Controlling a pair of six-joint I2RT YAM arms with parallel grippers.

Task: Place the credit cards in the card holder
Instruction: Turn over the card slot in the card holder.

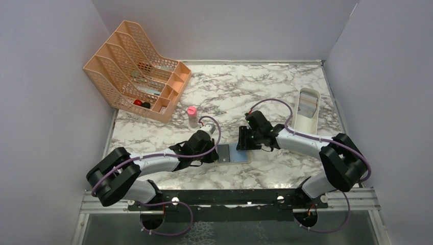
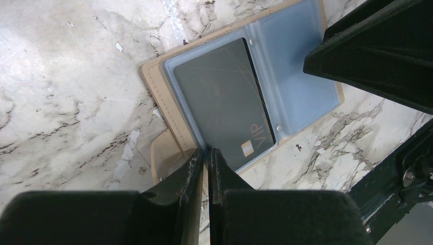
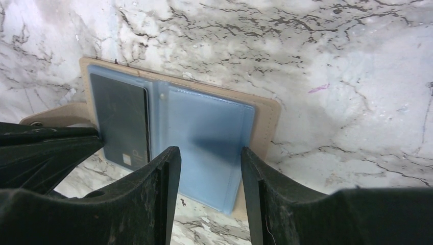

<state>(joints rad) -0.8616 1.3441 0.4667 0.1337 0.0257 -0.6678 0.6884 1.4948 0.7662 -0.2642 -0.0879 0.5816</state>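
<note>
The wallet is lying open and flat on the marble table, near the front edge and between the two grippers, with its light blue pockets facing up. A black card is sitting in the pocket on the wallet's left half, and the right half is showing only blue plastic. The left gripper is reaching down at the wallet's left edge, just beside the card's corner and the tan snap tab. Its fingers are standing almost together with only a thin slit between them, and nothing is showing in that slit; whether the tips are pressing on the wallet I cannot tell. The right gripper is hanging over the blue right half with its fingers about halfway apart, gripping nothing. A white tray is lying well off to the right rear with what look like more cards in it. A peach rack is standing at the left rear, and a pink-capped bottle is standing near it.
</note>
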